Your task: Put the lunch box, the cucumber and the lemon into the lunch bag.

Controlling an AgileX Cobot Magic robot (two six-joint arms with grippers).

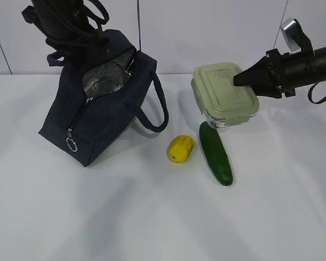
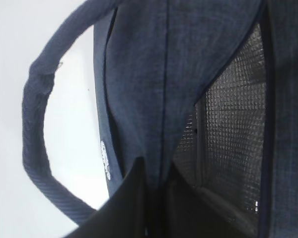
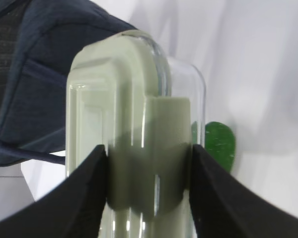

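the navy lunch bag [image 1: 106,103] stands on the white table [image 1: 152,217], tipped a little, its top unzipped so the silver quilted lining [image 1: 106,76] shows. the left gripper [image 2: 154,193] is clenched on the fabric at the rim of the bag's mouth, its black fingers [image 2: 126,203] pinching the dark cloth just beside the lining, holding that edge up. one padded loop handle [image 1: 157,109] hangs off the bag's side facing the food, and the silver ring pull [image 1: 71,144] dangles at the bag's near lower corner.

to the right of the bag, well apart from it, the lunch box [image 1: 224,93] is off the table and tilted, its pale sage-green lid [image 1: 223,87] facing up and toward the bag. the right gripper [image 1: 244,80] is grasping it at the edge farthest from the bag; from the wrist, the two black fingers [image 3: 89,193] sit either side of the lid's snap tab [image 3: 149,148].

the lemon [image 1: 180,148] lies on the table between the bag and the cucumber [image 1: 215,152], closer to the cucumber, not touching either. the cucumber lies just under the raised box, its far end tucked beneath it.
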